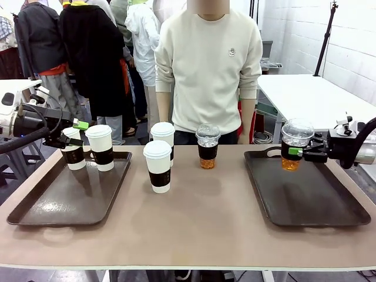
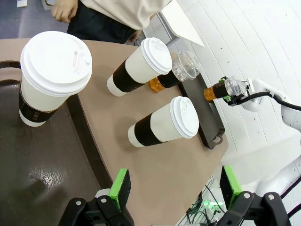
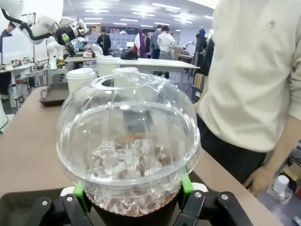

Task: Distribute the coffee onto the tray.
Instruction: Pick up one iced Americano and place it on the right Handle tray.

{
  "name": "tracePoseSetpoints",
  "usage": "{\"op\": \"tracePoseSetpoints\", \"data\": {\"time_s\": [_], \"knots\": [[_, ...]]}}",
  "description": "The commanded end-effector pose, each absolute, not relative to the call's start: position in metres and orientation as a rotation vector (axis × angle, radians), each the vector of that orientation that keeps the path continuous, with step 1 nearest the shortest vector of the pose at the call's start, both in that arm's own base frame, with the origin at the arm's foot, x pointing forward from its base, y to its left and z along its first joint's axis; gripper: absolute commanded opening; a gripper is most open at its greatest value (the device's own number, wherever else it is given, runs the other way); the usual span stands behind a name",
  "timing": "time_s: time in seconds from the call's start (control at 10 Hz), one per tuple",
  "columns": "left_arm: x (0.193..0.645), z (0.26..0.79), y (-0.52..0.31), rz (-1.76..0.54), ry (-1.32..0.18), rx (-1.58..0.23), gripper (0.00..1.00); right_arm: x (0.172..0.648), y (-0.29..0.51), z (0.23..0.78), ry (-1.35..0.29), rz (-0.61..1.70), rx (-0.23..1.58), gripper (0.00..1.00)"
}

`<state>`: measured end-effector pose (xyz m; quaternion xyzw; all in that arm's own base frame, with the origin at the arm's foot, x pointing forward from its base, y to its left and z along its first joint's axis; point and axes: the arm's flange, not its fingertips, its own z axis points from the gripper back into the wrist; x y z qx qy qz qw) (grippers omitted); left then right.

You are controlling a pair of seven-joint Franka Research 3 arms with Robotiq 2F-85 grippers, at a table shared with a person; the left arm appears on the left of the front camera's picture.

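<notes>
My right gripper (image 1: 301, 151) is shut on a clear dome-lidded coffee cup (image 1: 295, 144) with amber drink, holding it upright over the far end of the right tray (image 1: 329, 205). In the right wrist view the green pads (image 3: 186, 184) clamp that cup (image 3: 128, 150) from both sides. Two white lidded coffee cups (image 1: 101, 147) (image 1: 73, 151) stand on the left tray (image 1: 59, 202). My left gripper (image 1: 75, 130) hovers open at the top of the leftmost one, and nothing sits between its fingers (image 2: 120, 188). Two more white cups (image 1: 158, 165) (image 1: 163, 136) and a clear cup (image 1: 207, 147) stand mid-table.
A person in a cream sweater (image 1: 208, 64) stands at the far edge, hands down. The near part of the tan table (image 1: 194, 229) lies bare between the trays. Other people and tables are in the background.
</notes>
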<state>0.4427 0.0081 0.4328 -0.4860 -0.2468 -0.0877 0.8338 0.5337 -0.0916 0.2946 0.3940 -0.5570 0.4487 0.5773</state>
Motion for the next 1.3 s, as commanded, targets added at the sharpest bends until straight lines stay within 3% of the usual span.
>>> {"op": "tracePoseSetpoints", "data": {"time_s": [0.0, 0.9, 1.0, 1.1, 1.2], "knots": [[0.44, 0.434, 0.008, -0.185, -0.521, -1.03, 1.0, 0.56, -0.091, 0.288, -1.358, 1.026, 0.904, 0.82], [0.44, 0.434, 0.008, -0.185, -0.521, -1.03, 1.0, 0.587, -0.088, 0.249, -1.295, 0.965, 0.968, 0.82], [0.44, 0.434, 0.008, -0.185, -0.521, -1.03, 1.0, 0.586, -0.088, 0.251, -1.284, 0.967, 0.977, 0.85], [0.44, 0.434, 0.008, -0.185, -0.521, -1.03, 1.0, 0.585, -0.088, 0.252, -1.27, 0.962, 0.98, 1.0], [0.44, 0.434, 0.008, -0.185, -0.521, -1.03, 1.0, 0.584, -0.088, 0.252, -1.257, 0.957, 0.98, 1.0]]}}
